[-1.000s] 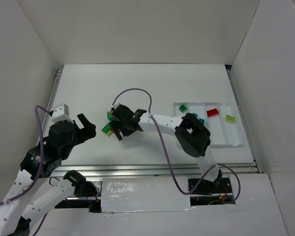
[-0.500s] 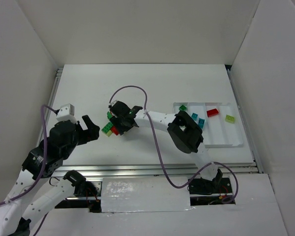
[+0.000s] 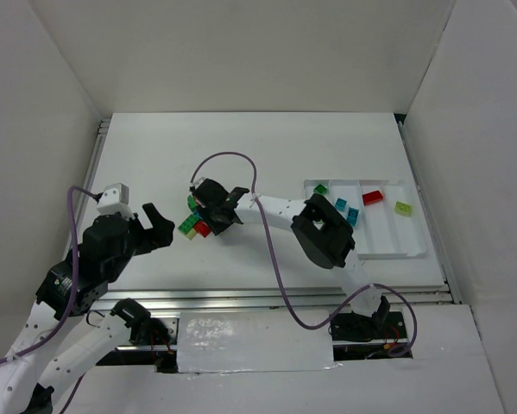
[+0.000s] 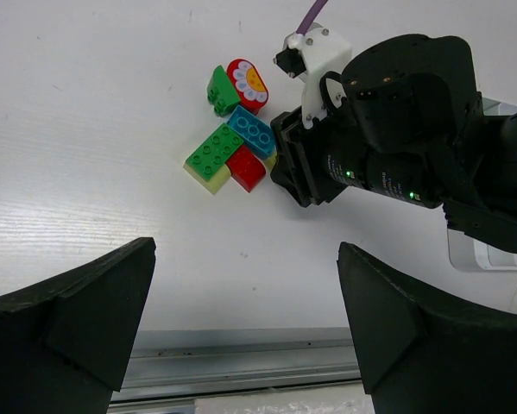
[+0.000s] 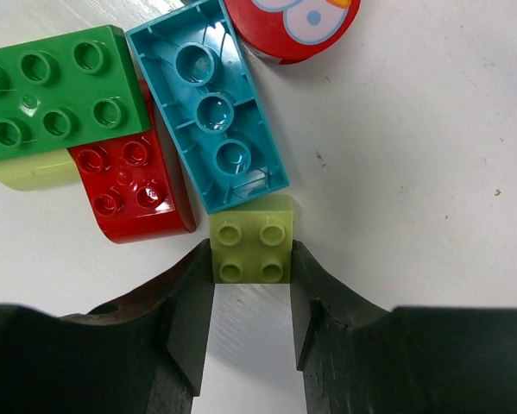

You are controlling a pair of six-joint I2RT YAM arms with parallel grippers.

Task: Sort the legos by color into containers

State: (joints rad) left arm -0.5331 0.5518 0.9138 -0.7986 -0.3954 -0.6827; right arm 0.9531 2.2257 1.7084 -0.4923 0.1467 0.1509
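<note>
Claws: right claw (image 5: 251,274) clamped across yellow-green brick (image 5: 251,231), whose far edge touches blue brick (image 5: 208,103); white worktop (image 5: 422,172) stretches beside it. Left claw (image 4: 245,302) spread wide, well apart.

The studded brick (image 5: 55,95) is showing bright green, and the long brick (image 5: 211,116) is showing teal-blue. The rounded brick (image 5: 137,190) is gleaming glossy red, while the small square brick (image 5: 251,240) is showing pale yellow-green. The round piece (image 5: 288,30) is showing red with a white, orange and blue print. The tray (image 3: 396,252) and table (image 3: 154,155) are showing white, and the cable (image 3: 228,156) is showing purple.
</note>
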